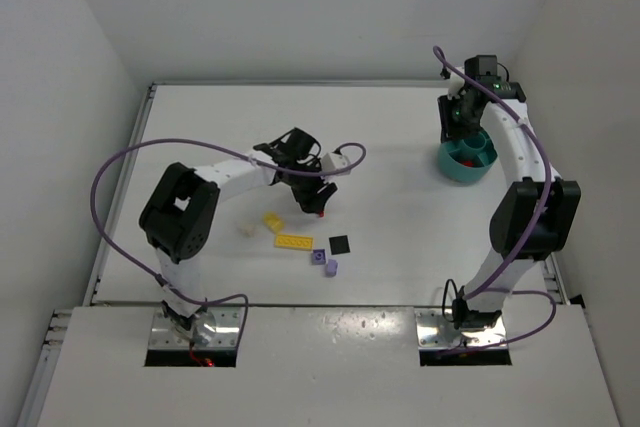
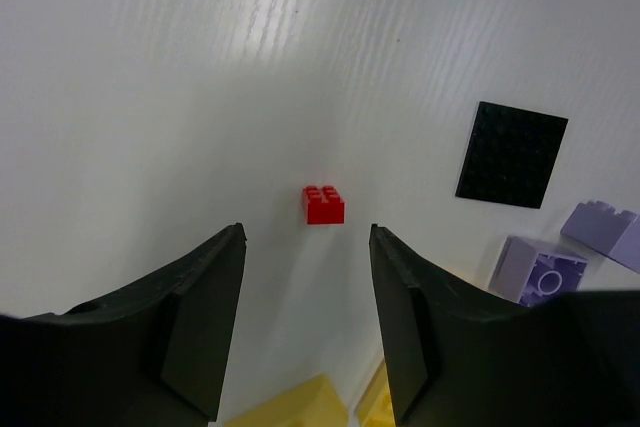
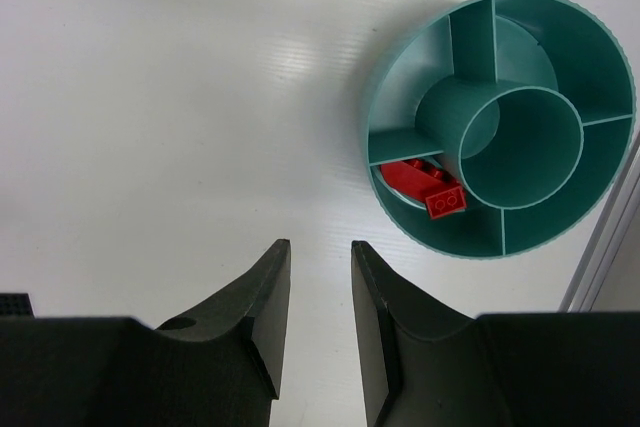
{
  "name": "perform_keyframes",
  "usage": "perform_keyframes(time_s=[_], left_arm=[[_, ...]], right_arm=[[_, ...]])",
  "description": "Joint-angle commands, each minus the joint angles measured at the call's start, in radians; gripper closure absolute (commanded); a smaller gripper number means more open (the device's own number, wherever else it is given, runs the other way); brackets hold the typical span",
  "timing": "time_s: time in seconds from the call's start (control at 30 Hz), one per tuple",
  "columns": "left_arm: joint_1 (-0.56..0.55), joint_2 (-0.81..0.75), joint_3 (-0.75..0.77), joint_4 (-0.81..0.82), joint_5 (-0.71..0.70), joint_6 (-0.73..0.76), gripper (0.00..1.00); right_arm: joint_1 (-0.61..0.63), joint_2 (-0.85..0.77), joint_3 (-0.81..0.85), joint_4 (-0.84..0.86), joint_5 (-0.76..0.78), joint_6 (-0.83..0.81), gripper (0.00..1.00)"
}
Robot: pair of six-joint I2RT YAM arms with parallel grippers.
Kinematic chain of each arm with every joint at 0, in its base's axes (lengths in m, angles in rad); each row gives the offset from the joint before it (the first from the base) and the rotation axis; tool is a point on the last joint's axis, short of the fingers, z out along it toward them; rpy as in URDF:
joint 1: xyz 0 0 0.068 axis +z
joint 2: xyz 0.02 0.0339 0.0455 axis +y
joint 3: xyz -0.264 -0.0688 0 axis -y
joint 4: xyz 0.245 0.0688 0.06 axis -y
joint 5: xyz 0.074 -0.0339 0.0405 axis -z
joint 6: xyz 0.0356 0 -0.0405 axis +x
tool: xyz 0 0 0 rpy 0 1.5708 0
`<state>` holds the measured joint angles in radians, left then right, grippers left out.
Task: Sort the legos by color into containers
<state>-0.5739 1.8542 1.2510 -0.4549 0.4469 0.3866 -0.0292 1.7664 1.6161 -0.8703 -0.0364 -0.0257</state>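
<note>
A small red lego (image 2: 324,205) lies on the white table just ahead of my left gripper (image 2: 305,232), which is open with nothing between its fingers. In the top view the left gripper (image 1: 312,199) hovers over this red lego (image 1: 320,213). Nearby lie yellow legos (image 1: 283,232), a cream one (image 1: 243,230), a black plate (image 1: 340,244) and lavender legos (image 1: 324,262). The teal bowl (image 3: 392,72) holds red legos (image 3: 432,188) in one compartment. My right gripper (image 3: 320,244) is open and empty, beside the bowl and apart from it.
The black plate (image 2: 512,154) and two lavender bricks (image 2: 540,272) lie right of the left fingers, with yellow pieces (image 2: 300,405) beneath them. The bowl (image 1: 467,169) stands near the table's right edge, close to the side wall.
</note>
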Motion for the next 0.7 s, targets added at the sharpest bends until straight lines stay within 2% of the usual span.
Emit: perform_keyframes(time_s=[0.0,0.67], left_arm=[[-0.035,0.023,0.041,-0.041,0.001,0.032,0.41],[-0.066,0.097,0.088,-0.041,-0.071,0.023,0.46]], right_arm=[[0.005,-0.001,0.004,0.002,-0.016,0.0,0.68],[0.005,0.008,-0.005,0.002,-0.034,0.0,0.68]])
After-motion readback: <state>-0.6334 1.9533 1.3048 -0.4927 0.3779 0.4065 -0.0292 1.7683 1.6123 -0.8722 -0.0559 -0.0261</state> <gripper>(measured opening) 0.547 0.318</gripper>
